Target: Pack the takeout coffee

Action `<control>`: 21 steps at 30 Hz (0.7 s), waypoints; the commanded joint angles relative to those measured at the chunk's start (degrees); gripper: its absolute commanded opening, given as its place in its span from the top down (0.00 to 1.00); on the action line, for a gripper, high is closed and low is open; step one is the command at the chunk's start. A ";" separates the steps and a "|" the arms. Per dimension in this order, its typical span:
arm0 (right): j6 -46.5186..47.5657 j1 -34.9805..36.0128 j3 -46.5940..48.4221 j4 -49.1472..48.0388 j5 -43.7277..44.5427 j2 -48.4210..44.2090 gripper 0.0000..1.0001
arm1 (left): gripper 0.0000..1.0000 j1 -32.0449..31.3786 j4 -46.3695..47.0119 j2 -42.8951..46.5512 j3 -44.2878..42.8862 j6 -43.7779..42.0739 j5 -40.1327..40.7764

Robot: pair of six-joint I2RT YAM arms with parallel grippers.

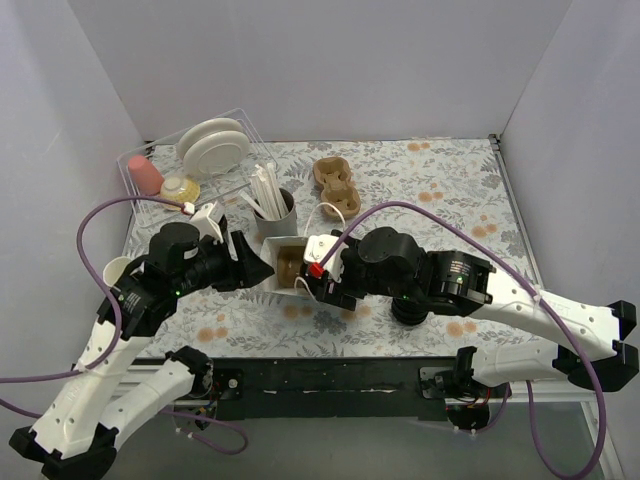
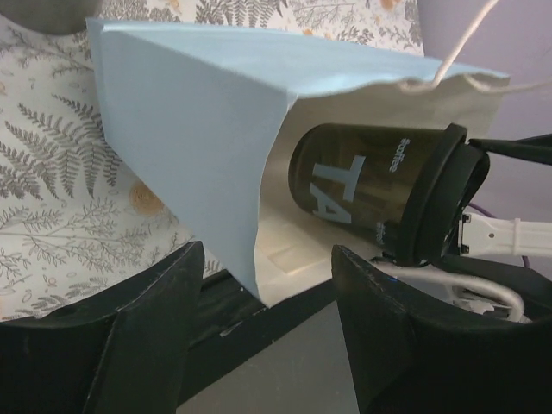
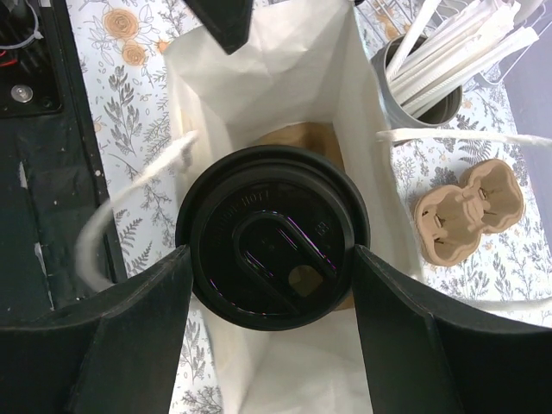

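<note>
The takeout coffee is held over the mouth of the open white paper bag, which stands on the flowered table between the two arms. The right gripper is above the bag's mouth, and its jaws hold the cup at its black lid, one on each side. The left gripper is at the bag's outer corner with its jaws wide apart, pinching nothing.
</note>
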State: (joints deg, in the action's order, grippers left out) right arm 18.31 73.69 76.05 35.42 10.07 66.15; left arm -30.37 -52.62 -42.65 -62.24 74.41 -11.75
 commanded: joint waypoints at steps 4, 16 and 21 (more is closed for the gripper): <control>-2.39 1.10 -0.55 -3.69 1.97 0.12 0.64 | 0.42 0.05 0.23 3.72 3.96 0.74 -1.44; -3.36 2.51 -1.34 -4.30 3.21 0.21 0.65 | 0.62 0.05 3.48 1.87 5.64 -2.34 0.41; -2.76 2.77 -1.96 -4.31 4.08 0.12 0.66 | 0.88 0.05 6.47 1.61 7.21 -5.14 -0.64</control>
State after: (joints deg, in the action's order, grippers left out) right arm 15.53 75.94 74.91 34.00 12.47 66.54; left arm -30.37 -49.65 -41.41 -56.60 72.51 -11.62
